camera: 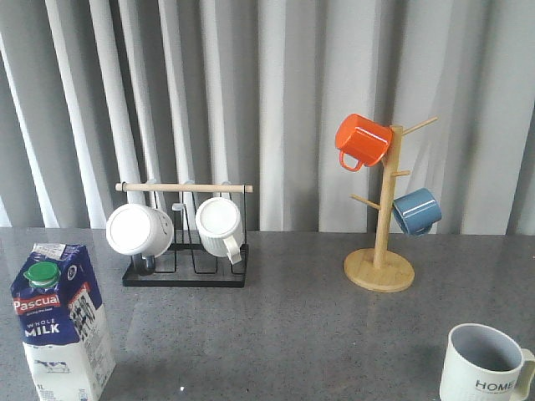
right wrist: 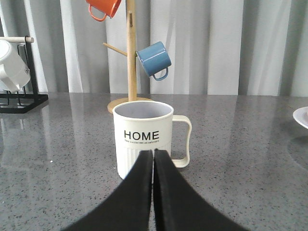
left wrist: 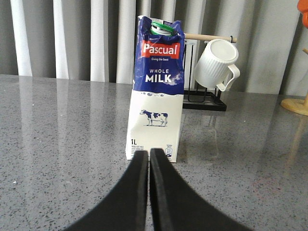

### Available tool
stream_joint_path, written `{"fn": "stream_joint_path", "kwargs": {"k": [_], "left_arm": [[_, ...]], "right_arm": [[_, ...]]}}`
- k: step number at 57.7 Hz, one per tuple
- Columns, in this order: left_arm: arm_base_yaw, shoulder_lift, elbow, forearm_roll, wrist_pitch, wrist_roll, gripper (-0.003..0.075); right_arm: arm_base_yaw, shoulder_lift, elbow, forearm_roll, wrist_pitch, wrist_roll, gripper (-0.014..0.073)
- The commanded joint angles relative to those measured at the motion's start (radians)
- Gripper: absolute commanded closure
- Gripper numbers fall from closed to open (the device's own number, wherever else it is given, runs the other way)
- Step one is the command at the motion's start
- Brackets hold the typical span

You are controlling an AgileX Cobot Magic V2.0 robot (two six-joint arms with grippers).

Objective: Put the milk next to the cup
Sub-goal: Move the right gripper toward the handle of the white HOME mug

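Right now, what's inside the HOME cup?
The cup looks empty: only its grey inner wall shows in the front and right wrist views. The rim hides the bottom, so I can't rule out something lying low inside.

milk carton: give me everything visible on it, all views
The milk carton is a tall 1 L gable-top pack, apparently coated paperboard: blue upper part, white lower part, green round cap, red "Pascual" label, "WHOLE MILK" text and a small cow picture. It stands upright and capped on the grey table, at the near left in the front view, in front of the mug rack. Nothing but the table touches it; the shut left gripper points at its base.
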Motion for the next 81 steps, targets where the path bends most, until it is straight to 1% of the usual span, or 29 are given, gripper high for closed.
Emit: {"fn": "stream_joint_path", "kwargs": {"k": [1, 55, 60, 64, 67, 71, 74, 77, 81], "left_arm": [[0.002, -0.01, -0.014, -0.007, -0.072, -0.006, 0.0726], [0.002, -0.01, -0.018, -0.004, -0.072, -0.004, 0.0726], [0.003, -0.01, -0.018, 0.024, -0.122, 0.04, 0.0726], [0.003, -0.01, -0.027, 0.017, -0.189, 0.043, 0.0726], [0.003, -0.01, -0.049, 0.015, -0.218, 0.041, 0.0726], [0.003, -0.007, -0.116, 0.018, -0.229, 0.046, 0.0726], [0.003, 0.017, -0.165, 0.019, -0.245, 0.065, 0.0726], [0.003, 0.061, -0.228, 0.019, -0.261, 0.099, 0.0726], [0.003, 0.177, -0.317, 0.019, -0.269, 0.152, 0.0726]], "right_arm": [[-0.009, -0.012, 0.009, -0.007, -0.076, -0.002, 0.06], [-0.009, -0.012, 0.009, -0.006, -0.084, -0.002, 0.06], [-0.009, -0.012, 0.007, -0.009, -0.088, -0.002, 0.06], [-0.007, -0.012, 0.006, 0.029, -0.141, 0.038, 0.06], [-0.006, -0.012, -0.004, 0.068, -0.231, 0.074, 0.06], [-0.006, -0.006, -0.033, 0.069, -0.317, 0.064, 0.06], [-0.007, 0.024, -0.072, 0.069, -0.349, 0.016, 0.06], [-0.007, 0.075, -0.117, 0.074, -0.351, -0.046, 0.06], [-0.006, 0.188, -0.193, 0.103, -0.355, -0.112, 0.06]]}}
